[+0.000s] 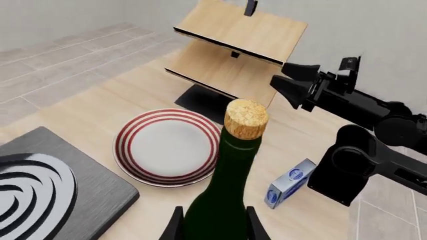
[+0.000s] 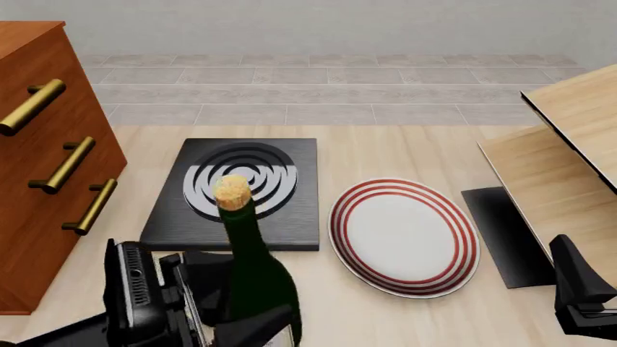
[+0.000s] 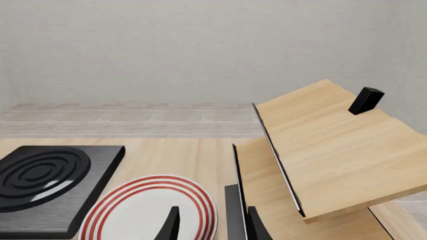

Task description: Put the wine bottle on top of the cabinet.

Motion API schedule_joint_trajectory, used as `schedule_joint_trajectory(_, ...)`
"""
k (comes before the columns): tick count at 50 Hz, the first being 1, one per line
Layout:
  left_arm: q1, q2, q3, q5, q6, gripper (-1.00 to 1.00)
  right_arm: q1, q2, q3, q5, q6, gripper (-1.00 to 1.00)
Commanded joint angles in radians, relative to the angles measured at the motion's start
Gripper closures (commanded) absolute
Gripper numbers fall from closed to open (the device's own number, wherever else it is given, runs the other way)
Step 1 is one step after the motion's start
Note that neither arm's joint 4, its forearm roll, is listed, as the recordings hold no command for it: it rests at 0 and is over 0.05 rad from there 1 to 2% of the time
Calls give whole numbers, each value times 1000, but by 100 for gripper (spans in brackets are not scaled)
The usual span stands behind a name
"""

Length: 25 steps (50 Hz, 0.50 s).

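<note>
Bottle (image 2: 253, 278): upright, lower left of front view, clamped between the left hand's fingers.
Left hand (image 2: 227, 318): closed around the bottle's body.
Right hand (image 2: 583, 289): lower right edge; open or closed, cannot tell.
Cabinet (image 2: 43, 152): left edge, top partly in frame.
Plate (image 2: 405, 236): centre, on the surface.
Hob (image 2: 239, 191): behind the bottle.
Shelf (image 2: 559, 155): right edge.

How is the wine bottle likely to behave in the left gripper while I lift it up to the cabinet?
The wine bottle looks like smooth, glossy glass, so it may slip between the left gripper fingers. It is tall with a narrow neck and held low on its body, so it could tilt or swing during the lift. Probably rigid, but breakable if it knocks the cabinet.
</note>
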Motion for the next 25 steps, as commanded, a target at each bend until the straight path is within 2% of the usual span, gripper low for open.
schedule_joint_trajectory(1, 18, -120, -60, 148, 5, 100, 0, 0, 0, 0, 0, -100)
schedule_joint_trajectory(25, 67, -282, -202, 414, 25, 100, 0, 0, 0, 0, 0, -100)
